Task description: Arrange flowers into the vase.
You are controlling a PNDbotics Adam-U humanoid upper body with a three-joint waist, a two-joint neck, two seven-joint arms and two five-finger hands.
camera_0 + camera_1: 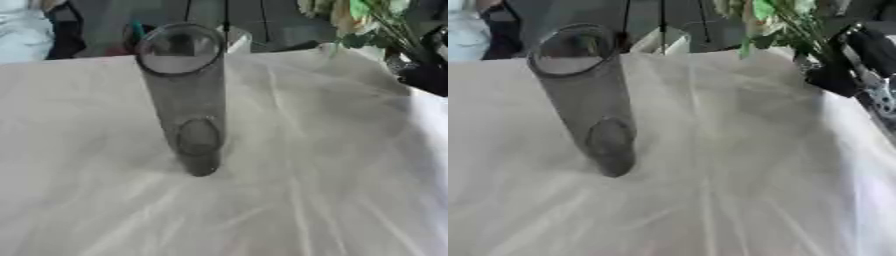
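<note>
A tall clear glass vase (187,100) stands upright on the white tablecloth (306,190), left of the middle, with its round mouth toward me and nothing inside. At the upper right my black right hand (840,72) is raised over the table's far right edge. It is curled round the green stems of a bunch of flowers (773,20), whose leaves and pale blooms stick up to the top edge. The bunch is well to the right of the vase and apart from it. My left hand shows in no view.
The wrinkled cloth covers the whole table. A pale folded thing (663,42) stands on the floor beyond the table's far edge. Dark shapes and a light blue shape (22,30) lie beyond the table at the upper left.
</note>
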